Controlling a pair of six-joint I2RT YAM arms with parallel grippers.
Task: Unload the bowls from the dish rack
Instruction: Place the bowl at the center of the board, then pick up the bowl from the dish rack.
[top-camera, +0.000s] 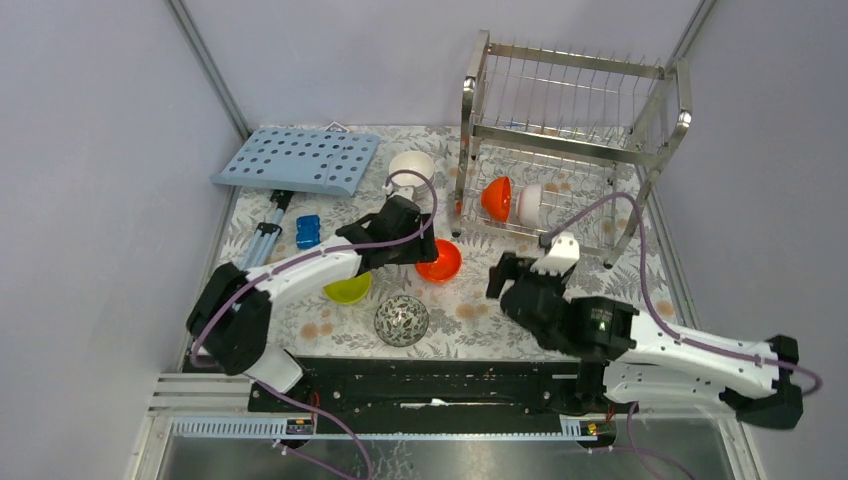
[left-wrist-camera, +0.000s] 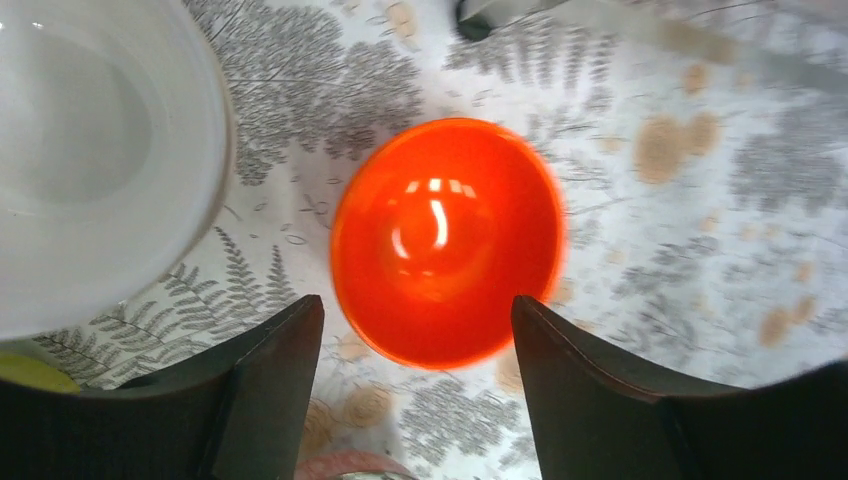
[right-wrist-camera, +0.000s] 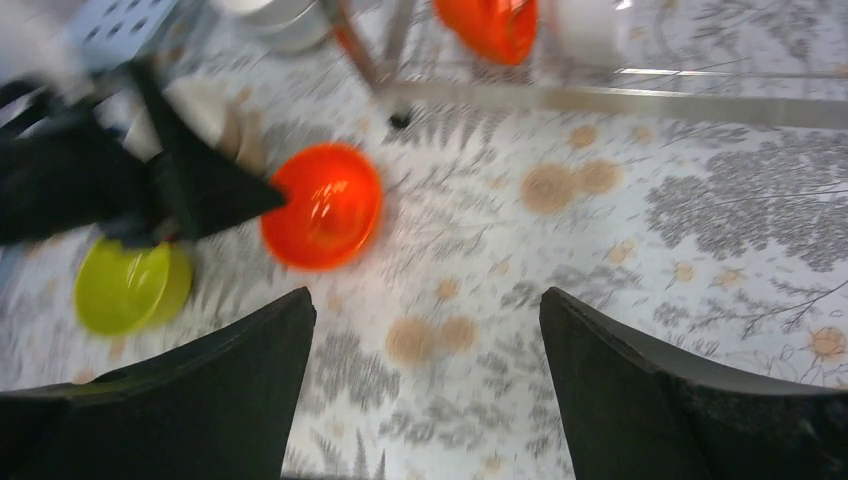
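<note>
Left hand (left-wrist-camera: 415, 320) hangs released over the orange bowl (left-wrist-camera: 447, 240) on the table (left-wrist-camera: 680, 200); a finger could clip its rim lifting away. Two bowls (top-camera: 496, 198), seemingly, sit in the dish rack (top-camera: 575, 150).

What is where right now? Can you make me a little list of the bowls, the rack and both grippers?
rack: orange bowl, white bowl inside
table: second orange bowl, second white bowl, green bowl, speckled bowl
left gripper: open, above second orange bowl
right gripper: open, empty
</note>
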